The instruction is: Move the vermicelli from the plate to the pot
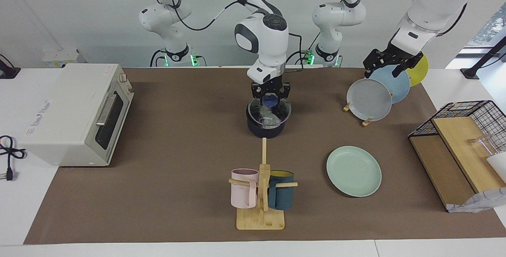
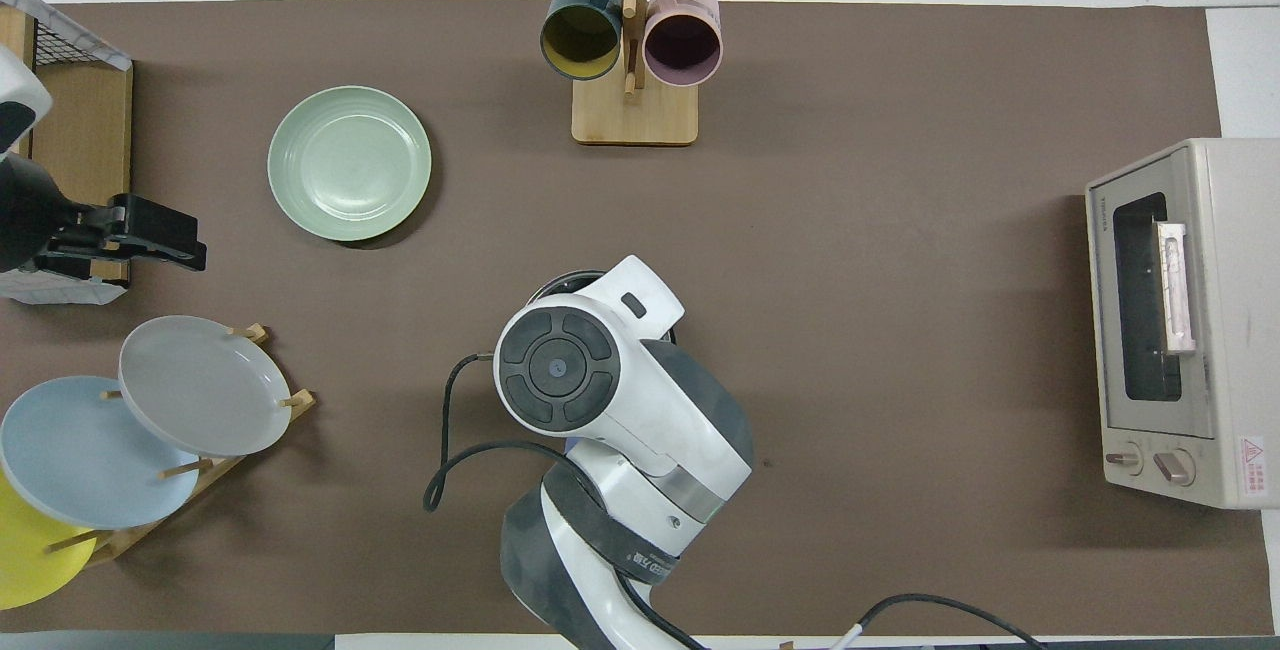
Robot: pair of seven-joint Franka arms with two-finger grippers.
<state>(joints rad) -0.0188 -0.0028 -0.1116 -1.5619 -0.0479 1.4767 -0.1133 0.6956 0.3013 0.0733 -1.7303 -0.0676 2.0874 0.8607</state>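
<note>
The right gripper [image 1: 270,99] hangs straight down over the pot [image 1: 266,127], its tips at the pot's mouth. Its black fingers [image 1: 282,93] stand apart, one on each side of a small blue shape between them, and below that a clear glass lid shows over the pot. From overhead the right arm's wrist covers nearly all of the pot; only a dark arc of its rim [image 2: 560,282] peeks out.

The plate [image 1: 354,171] lies bare on the brown mat, farther from the robots than the pot and toward the left arm's end of the table.

The left gripper [image 1: 389,62] waits in the air beside the dish rack [image 1: 366,122], higher than the grey plate [image 1: 369,99] and the light blue plate [image 1: 391,83] that lean there with a yellow plate [image 1: 420,69]; I cannot tell how its fingers stand.

A mug tree [image 1: 261,193] carrying a pink mug [image 1: 244,188] and a teal mug [image 1: 281,194] stands farther from the robots than the pot. A toaster oven [image 1: 75,114] sits at the right arm's end, a wire basket [image 1: 460,146] at the left arm's end.
</note>
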